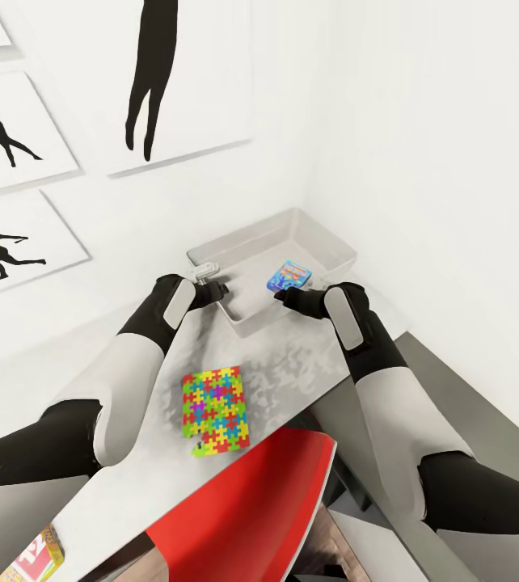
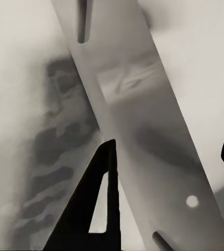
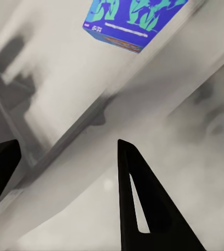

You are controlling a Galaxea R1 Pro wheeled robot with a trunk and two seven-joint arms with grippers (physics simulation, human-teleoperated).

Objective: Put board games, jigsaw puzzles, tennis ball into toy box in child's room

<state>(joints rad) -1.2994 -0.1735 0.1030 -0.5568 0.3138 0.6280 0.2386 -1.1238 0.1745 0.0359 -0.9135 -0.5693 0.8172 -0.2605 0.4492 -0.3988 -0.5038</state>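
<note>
Resting in the corner of the light grey table (image 1: 292,368), the toy box (image 1: 336,242) sat against the white walls, a shallow grey bin with sloped sides. Inside it a blue board game (image 1: 289,276) leaned on edge against the near wall of the bin, its printed face also showing blue and green in the right wrist view (image 3: 130,23). Nothing else could be made out in the bin.

Just at the bin's near rim hung the right gripper (image 1: 278,297), its dark fingers spread apart and holding nothing, close beside the blue box but not closed on it. At the bin's left corner the left gripper (image 1: 219,288) had its fingers parted too, with the rim of the bin (image 2: 143,130) running between them; whether they actually pressed on it I could not tell.

Nearer on the table, between the two forearms, lay a jigsaw puzzle (image 1: 215,408), flat, its yellow, pink, green and blue pieces interlocked. A small yellow-green shape peeked from under its near edge, too hidden to name.

Further out, a red chair (image 1: 251,509) was pushed up at the table's front. Near the lower left edge of the head view sat part of another game box (image 1: 37,558). Black silhouette posters (image 1: 17,137) hung on the wall to the left.
</note>
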